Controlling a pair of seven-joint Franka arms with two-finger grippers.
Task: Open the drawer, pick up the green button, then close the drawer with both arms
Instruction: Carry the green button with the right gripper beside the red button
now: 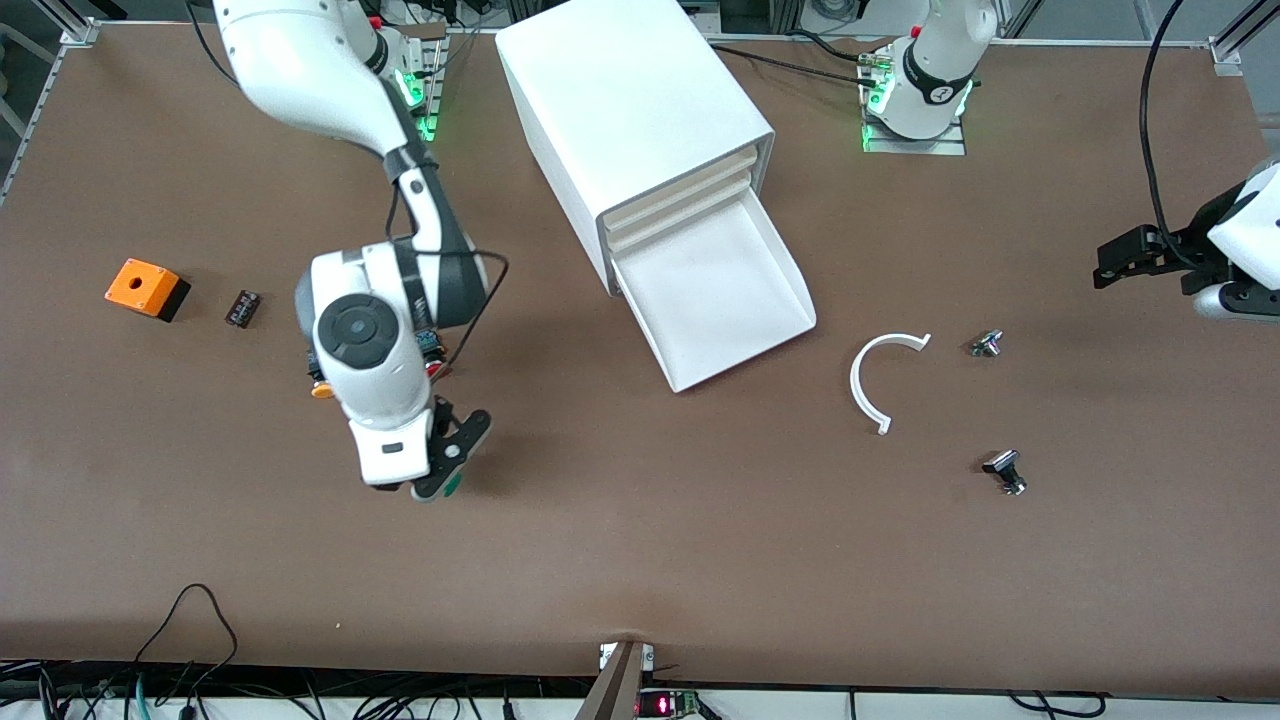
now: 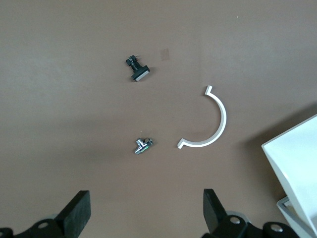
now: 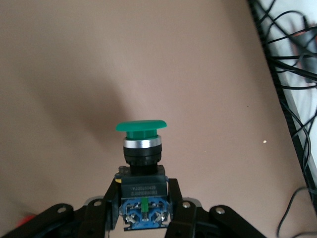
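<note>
I can read almost no text from here. The button [image 3: 142,163] clamped in my right gripper [image 3: 143,210] has a black label on its body with a line of pale characters, but they are too small for me to make out. On my left arm's base [image 1: 925,85], at about two to three o'clock from the cabinet [image 1: 640,130], a small round mark shows what looks like a "2". I find no other words, brands or numbers.
</note>
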